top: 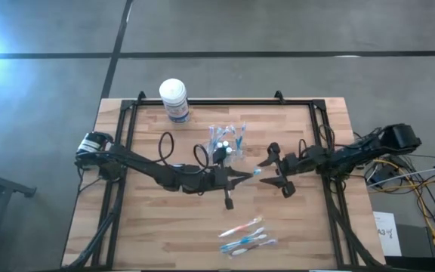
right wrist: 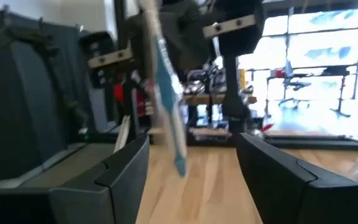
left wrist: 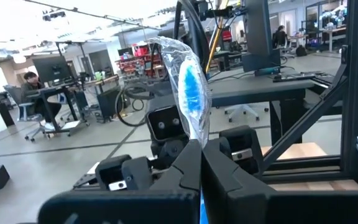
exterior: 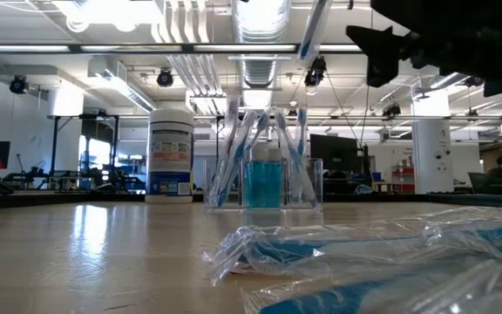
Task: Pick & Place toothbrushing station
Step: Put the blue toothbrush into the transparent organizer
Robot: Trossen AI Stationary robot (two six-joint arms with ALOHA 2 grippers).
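The small clear cup (top: 227,140) stands mid-table with several blue-white toothbrushes upright in it; the low view shows this cup (exterior: 264,179) behind several wrapped toothbrushes (exterior: 364,253) lying flat. My left gripper (top: 248,177) hovers right of the cup, shut on a wrapped toothbrush (left wrist: 188,81). My right gripper (top: 278,170) faces it from the table's right, open. The brush's lower end (right wrist: 166,93) reaches between the right gripper's fingers (right wrist: 126,165) without touching them. My left gripper pinches the wrapped toothbrush between its two shut fingertips, where the brush comes out of them (left wrist: 199,144). The fingers come level from the table's left. The brush stands upright across them, handle down, its wrapped blue head (left wrist: 191,87) free, lifted clear of the table.
A white-lidded canister (top: 174,98) with a blue label stands at the table's far edge, left of the middle. Three wrapped toothbrushes (top: 244,234) lie near the front edge. A black frame (top: 225,102) runs round the wooden table top.
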